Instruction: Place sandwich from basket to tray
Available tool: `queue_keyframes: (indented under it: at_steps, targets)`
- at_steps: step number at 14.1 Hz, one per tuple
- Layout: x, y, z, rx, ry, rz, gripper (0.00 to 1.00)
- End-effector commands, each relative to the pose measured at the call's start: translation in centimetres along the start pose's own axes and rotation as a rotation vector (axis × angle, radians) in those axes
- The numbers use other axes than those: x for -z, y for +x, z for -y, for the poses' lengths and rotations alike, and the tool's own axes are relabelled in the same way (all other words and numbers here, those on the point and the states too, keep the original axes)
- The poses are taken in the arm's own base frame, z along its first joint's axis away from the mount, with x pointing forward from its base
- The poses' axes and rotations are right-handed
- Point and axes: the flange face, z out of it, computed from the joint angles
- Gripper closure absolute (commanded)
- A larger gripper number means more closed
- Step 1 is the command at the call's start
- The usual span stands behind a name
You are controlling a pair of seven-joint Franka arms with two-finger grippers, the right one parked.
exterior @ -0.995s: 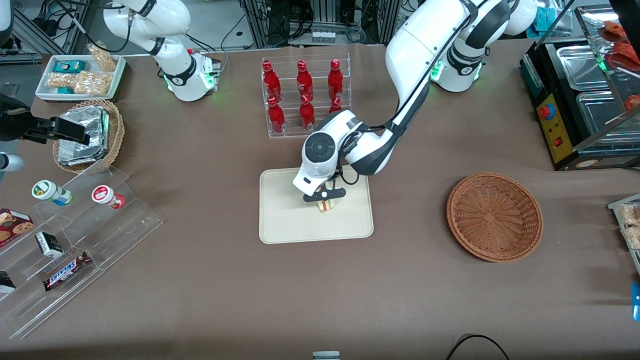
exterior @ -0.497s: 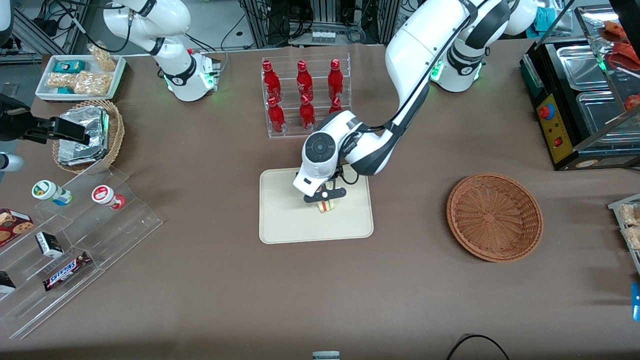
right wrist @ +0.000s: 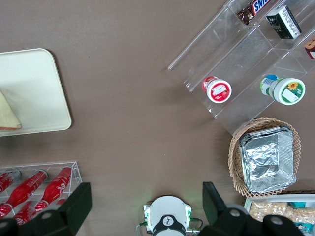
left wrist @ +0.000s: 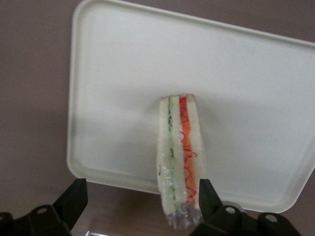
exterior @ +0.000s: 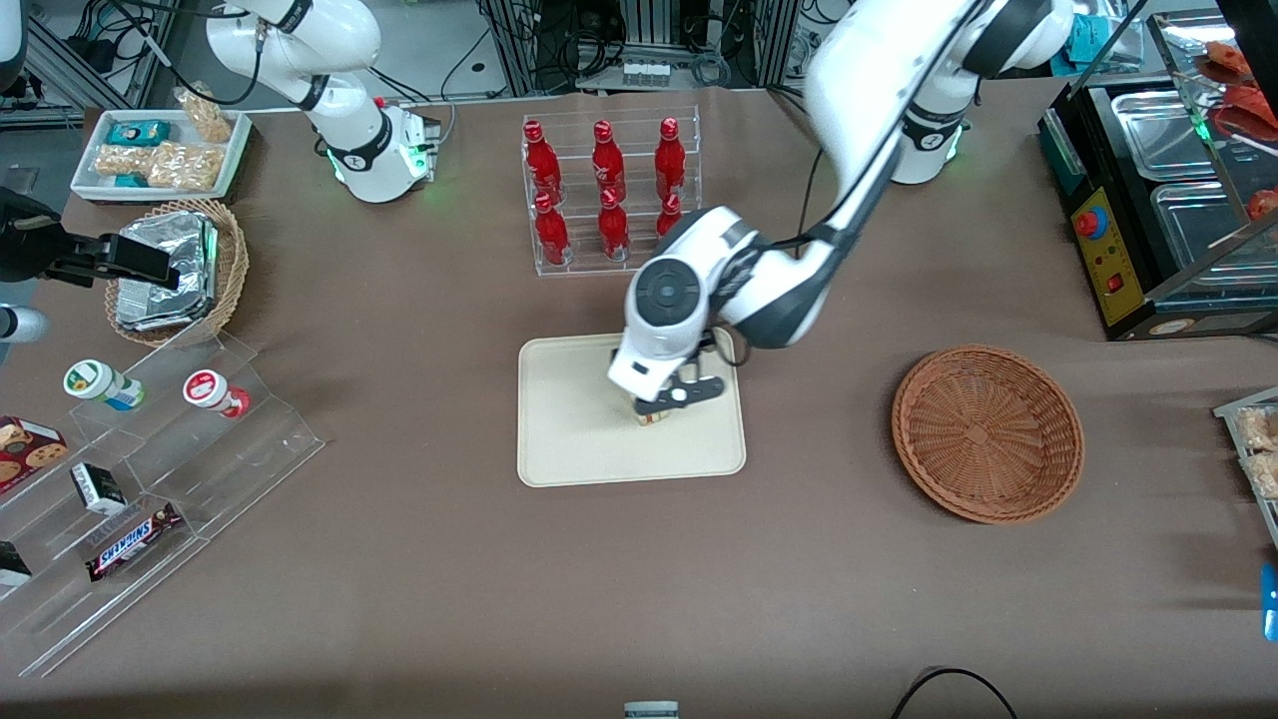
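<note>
Sandwich (left wrist: 179,162) sits on the tray (exterior: 569,439), standing on edge. Pincer (exterior: 671,397) hovers just above it, fingers (left wrist: 74,199) spread wide, gripping nothing. Looks like the release step is done; the pincer has already lifted clear. Basket (exterior: 986,431) lies toward the working arm's end, nothing in it.

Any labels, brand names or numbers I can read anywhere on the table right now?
"SNICKERS": on the chocolate bar on the clear stepped shelf.
Red bottles, round tubs, cookie box: print too small to read.
Sandwich on the tray, under the open hand: no text.
</note>
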Motion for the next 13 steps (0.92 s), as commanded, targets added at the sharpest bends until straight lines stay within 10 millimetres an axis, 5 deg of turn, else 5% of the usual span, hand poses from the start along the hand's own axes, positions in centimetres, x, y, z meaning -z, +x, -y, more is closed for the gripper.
queue_keyframes:
  at_steps: [1, 5, 11, 13]
  targets:
    - [5.6, 1.6, 5.4, 0.048, 0.043, 0.031, 0.0]
    - [11.9, 4.8, 13.5, 0.072, 0.09, 0.075, 0.0]
    - [21.0, 9.0, 29.7, 0.09, 0.143, 0.097, 0.0]
    - [22.9, 8.6, 32.8, 0.063, 0.211, 0.083, 0.0]
